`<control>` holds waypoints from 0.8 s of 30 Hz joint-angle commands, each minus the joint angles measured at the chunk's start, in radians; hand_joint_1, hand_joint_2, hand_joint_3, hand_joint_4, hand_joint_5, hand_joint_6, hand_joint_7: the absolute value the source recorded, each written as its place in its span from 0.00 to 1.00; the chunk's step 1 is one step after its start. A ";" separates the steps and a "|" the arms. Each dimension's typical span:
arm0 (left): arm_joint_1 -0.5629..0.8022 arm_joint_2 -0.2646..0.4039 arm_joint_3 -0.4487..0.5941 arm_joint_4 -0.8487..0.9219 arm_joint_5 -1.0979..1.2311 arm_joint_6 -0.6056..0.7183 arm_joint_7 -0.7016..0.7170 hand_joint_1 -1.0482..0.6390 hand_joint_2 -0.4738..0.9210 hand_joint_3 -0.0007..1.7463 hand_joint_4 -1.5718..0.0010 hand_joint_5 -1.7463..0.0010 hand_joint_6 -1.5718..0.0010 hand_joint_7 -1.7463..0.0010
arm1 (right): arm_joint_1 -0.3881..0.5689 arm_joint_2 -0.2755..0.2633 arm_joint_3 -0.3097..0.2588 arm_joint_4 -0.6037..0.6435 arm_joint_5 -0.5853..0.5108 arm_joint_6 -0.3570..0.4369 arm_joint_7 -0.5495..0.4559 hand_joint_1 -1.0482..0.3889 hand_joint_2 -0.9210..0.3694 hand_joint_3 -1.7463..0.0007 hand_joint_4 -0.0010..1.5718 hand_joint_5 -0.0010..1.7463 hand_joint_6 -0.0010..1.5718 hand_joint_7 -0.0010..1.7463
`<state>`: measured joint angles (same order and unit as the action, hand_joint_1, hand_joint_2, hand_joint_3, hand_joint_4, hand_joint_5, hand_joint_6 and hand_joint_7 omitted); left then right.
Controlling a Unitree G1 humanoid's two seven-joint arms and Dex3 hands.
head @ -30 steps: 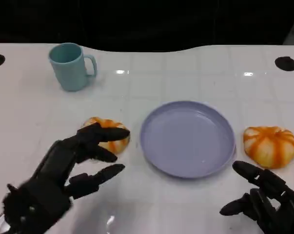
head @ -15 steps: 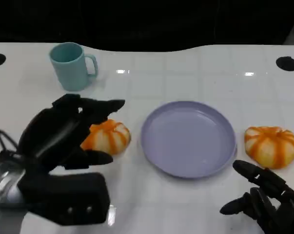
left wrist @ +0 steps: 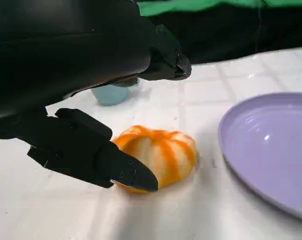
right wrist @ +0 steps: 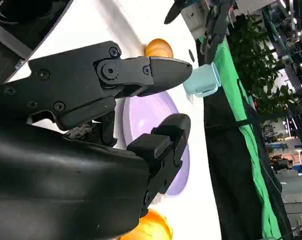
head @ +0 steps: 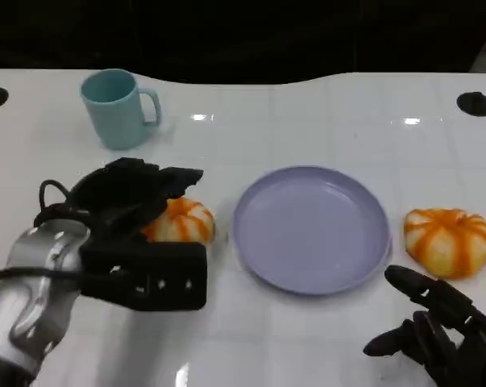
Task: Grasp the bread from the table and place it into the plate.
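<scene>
**Left hand cupped over the left bun, not yet closed on it**

From my station, starting at the left of the head view, I see the teal mug (head: 118,109) standing upright near the far edge of the white table (head: 307,339), handle turned toward the plate. Nearer to me, my left hand (head: 134,197) sits over the left orange-striped bun (head: 180,222), which lies on the table just beside the plate's left rim. In the left wrist view the hand (left wrist: 80,100) brackets that bun (left wrist: 158,156) with fingers apart: the upper fingers arch above it without touching, and one lower finger (left wrist: 123,172) hovers in front of it. The bun rests flat on the table, so I read the hand as spread around it with no grip made.

In the middle sits the lavender plate (head: 311,230), with nothing in it.

To the right, a second orange-striped bun (head: 448,240) lies on the table just beside the plate's right rim. My right hand (head: 436,330) hovers low at the near right corner, fingers apart and holding nothing, near that bun but apart from it. The right wrist view shows the same hand (right wrist: 135,100) with spread fingers, the plate (right wrist: 156,125) beyond them.
</scene>
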<state>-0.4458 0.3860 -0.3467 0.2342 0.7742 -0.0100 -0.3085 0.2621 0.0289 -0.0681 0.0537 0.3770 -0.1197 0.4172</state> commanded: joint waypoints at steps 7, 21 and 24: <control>-0.146 -0.038 -0.076 0.251 -0.002 0.018 0.024 0.39 0.89 0.00 0.95 0.89 0.86 1.00 | 0.011 -0.014 -0.002 -0.013 -0.016 -0.019 -0.003 0.20 0.00 0.81 0.46 0.64 0.61 0.17; -0.325 -0.164 -0.183 0.772 0.003 -0.052 0.191 0.42 0.90 0.01 0.80 0.94 0.75 0.99 | 0.025 -0.013 0.002 -0.037 -0.010 -0.006 0.003 0.21 0.00 0.81 0.45 0.64 0.61 0.17; -0.341 -0.174 -0.164 0.833 -0.037 -0.082 0.204 0.48 0.97 0.02 0.69 0.93 0.69 0.98 | 0.021 -0.014 -0.001 -0.031 -0.011 -0.009 0.006 0.21 0.00 0.81 0.44 0.65 0.61 0.17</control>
<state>-0.7750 0.2129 -0.5199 1.0085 0.7672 -0.0742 -0.1120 0.2805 0.0270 -0.0627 0.0322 0.3589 -0.1271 0.4210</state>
